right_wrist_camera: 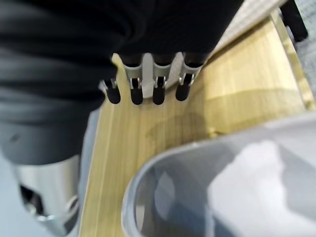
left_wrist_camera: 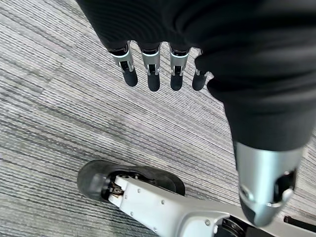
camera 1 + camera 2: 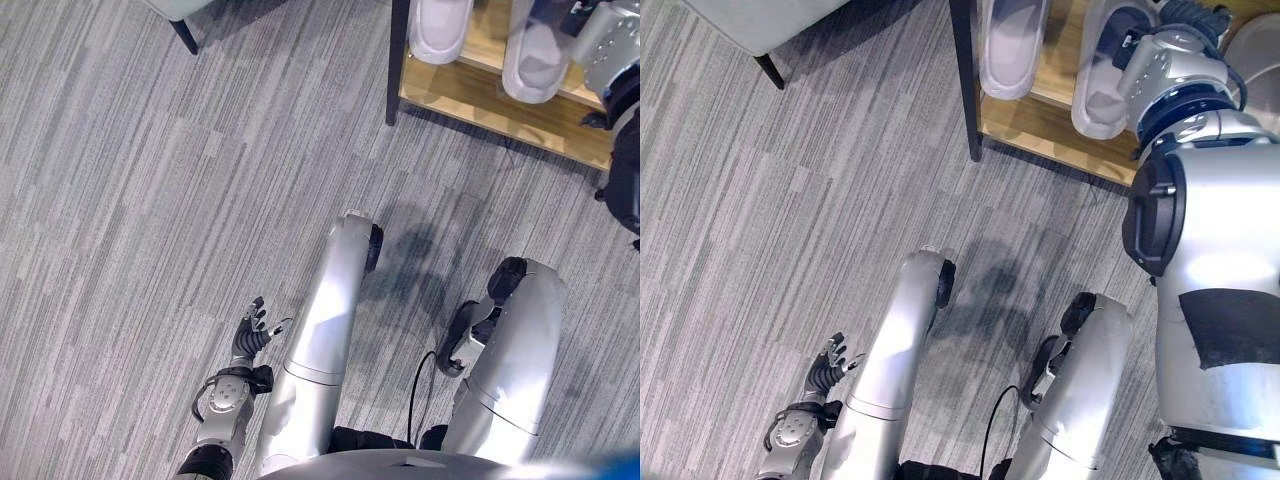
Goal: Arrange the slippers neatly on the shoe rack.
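Idle left hand (image 3: 250, 335) low over grey carpet, fingers relaxed; right hand (image 1: 148, 89) unclenched above right slipper (image 3: 1102, 90) on wooden rack (image 3: 1040, 128); nudge risks skewing it against left slipper (image 3: 1012, 45).

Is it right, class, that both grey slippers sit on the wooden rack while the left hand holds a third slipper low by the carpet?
Not quite. The left hand holds nothing; the left wrist view shows its fingers straight above bare carpet. Both slippers do sit on the wooden rack.
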### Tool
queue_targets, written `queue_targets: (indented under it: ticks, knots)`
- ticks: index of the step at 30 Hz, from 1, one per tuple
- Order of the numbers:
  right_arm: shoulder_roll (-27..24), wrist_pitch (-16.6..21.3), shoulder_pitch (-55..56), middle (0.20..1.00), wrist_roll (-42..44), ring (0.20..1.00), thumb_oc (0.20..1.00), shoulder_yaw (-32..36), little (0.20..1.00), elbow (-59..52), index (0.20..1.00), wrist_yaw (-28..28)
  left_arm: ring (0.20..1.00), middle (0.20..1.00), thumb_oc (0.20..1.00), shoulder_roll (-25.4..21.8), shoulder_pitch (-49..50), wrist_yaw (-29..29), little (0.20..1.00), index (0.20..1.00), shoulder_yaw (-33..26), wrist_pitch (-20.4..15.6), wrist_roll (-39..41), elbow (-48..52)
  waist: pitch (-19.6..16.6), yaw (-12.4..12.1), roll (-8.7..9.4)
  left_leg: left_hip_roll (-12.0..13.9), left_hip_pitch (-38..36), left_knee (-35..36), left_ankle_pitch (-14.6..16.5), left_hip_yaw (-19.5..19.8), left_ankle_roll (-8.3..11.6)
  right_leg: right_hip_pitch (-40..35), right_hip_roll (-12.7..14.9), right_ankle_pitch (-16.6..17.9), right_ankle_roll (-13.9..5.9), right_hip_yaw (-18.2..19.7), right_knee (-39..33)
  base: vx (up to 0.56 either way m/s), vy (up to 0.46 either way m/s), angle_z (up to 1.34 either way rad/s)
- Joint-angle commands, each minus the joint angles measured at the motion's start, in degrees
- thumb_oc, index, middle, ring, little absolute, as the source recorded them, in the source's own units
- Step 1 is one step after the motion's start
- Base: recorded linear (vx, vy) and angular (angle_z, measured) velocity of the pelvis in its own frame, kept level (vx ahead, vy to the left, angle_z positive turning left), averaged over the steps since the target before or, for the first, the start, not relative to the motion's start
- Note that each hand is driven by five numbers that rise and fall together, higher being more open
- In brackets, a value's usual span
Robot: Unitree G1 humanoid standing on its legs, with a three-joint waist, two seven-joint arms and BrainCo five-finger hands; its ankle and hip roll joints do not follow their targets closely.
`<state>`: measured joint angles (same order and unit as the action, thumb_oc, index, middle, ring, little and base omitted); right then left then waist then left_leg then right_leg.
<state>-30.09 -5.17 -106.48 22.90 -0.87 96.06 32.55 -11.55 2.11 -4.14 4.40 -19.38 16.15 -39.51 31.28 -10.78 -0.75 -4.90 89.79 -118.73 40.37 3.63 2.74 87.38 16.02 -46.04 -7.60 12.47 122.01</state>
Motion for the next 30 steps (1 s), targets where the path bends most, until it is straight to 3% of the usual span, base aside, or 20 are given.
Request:
queue_targets:
  ticks: [1,13,18,30]
  knots:
    - [3.4,2.6,0.3,1.000,0.4,1.000,1.000,0.3,1.000,0.8,1.000,-0.7,1.000,1.000,1.000,0.6,3.3,-1.0,1.000,1.000,-0.1,-1.7,-2.2,3.1,-1.5,0.1,-0.58,2.9,0.2,-6.9,7.3,-1.8,-4.95,2.6,-1.8,14.6,5.92,-0.8,-2.3,0.00,0.000,0.00]
    - [4.6,0.6,4.1,1.000,-1.4,1.000,1.000,2.1,1.000,1.3,1.000,-2.6,1.000,1.000,1.000,2.1,3.4,-0.9,1.000,1.000,0.6,-1.8,-1.7,1.7,-1.5,-0.3,-1.47,2.6,0.2,-7.0,6.5,-1.3,-5.26,2.6,-2.3,14.7,5.89,-0.8,-1.8,0.00,-0.001,0.00]
    - [7.5,-0.8,5.0,1.000,-2.6,1.000,1.000,3.0,1.000,1.3,1.000,-3.6,1.000,1.000,1.000,2.7,3.0,-0.5,1.000,1.000,1.1,-2.1,-1.5,0.4,-1.5,-0.6,-1.64,2.5,0.2,-7.1,6.5,-1.1,-5.41,2.6,-2.5,14.8,5.74,-0.8,-1.8,0.00,0.000,0.00]
    - [9.9,1.1,4.0,1.000,-3.7,1.000,1.000,4.3,1.000,1.3,1.000,-4.5,1.000,1.000,1.000,2.9,2.1,-0.2,1.000,1.000,2.0,-2.9,-2.4,-2.6,-1.5,-1.3,-2.07,2.5,0.2,-7.1,6.5,-1.3,-5.56,2.6,-2.5,14.8,5.90,-0.6,-1.4,0.00,0.000,0.00]
